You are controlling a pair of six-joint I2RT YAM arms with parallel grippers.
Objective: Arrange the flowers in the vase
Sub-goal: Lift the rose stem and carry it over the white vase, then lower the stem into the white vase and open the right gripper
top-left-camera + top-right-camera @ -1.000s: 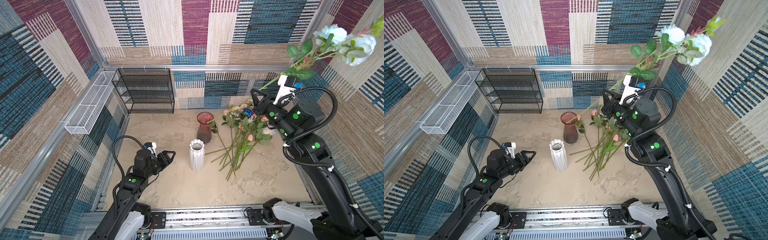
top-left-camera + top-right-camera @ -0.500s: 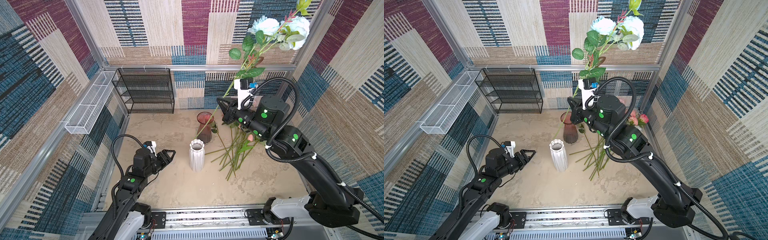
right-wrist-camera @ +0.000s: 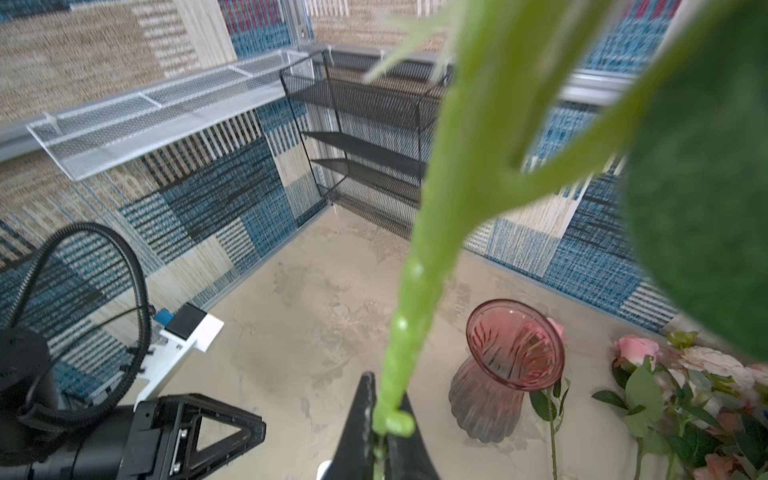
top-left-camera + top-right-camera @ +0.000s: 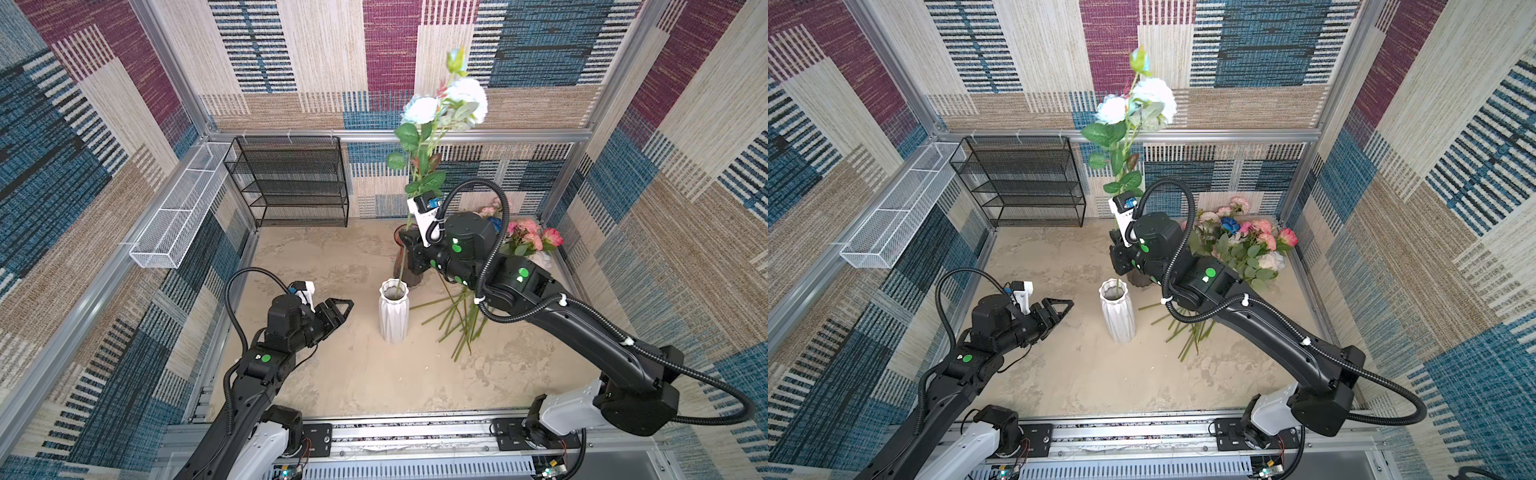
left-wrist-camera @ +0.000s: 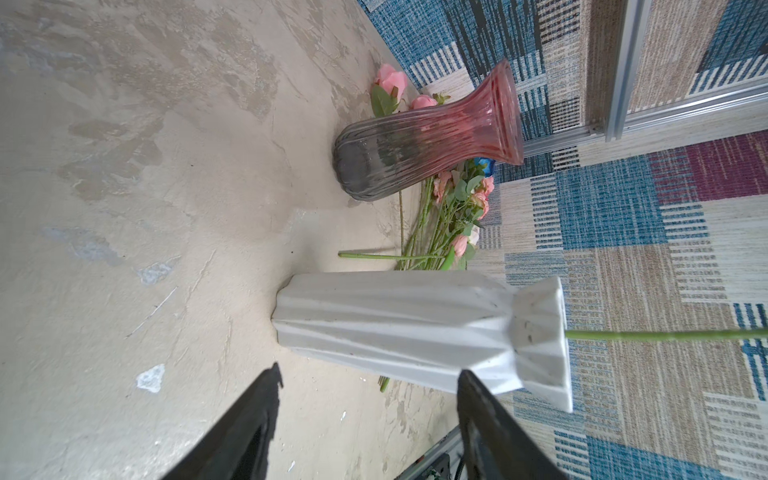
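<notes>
One stem: a flower (image 4: 430, 181) with two pale heads, pinched low on its stalk by the right gripper (image 4: 407, 247), whose jaws are closed tight on it.
Long axis: near upright, leaning a little toward the upper right of both top views. The heads are high against the back wall and the cut end points down.
Cut end: already inside the mouth of the white vase (image 4: 392, 316), at the centre of both top views. The left wrist view shows the stalk coming straight out of the rim.
Gripper to vase: the right gripper sits just above the mouth, so the vase lies straight down the stalk from it.
Next move, judged: lower along the stalk's own line, then let go. Sideways drift could lever the rim and tip the vase.
Left gripper (image 4: 338, 309): jaws wide and holding nothing, just left of the white vase's body in the top views, near but apart. It is the free arm, well placed to steady the vase.
Pink vase (image 5: 428, 141): just behind the white one. It looks empty and is mostly hidden by the right gripper in the top views.
Other flowers (image 4: 1246, 249): piled on the bench (image 4: 332, 374) at centre right, with stems fanned toward the lower edge.
</notes>
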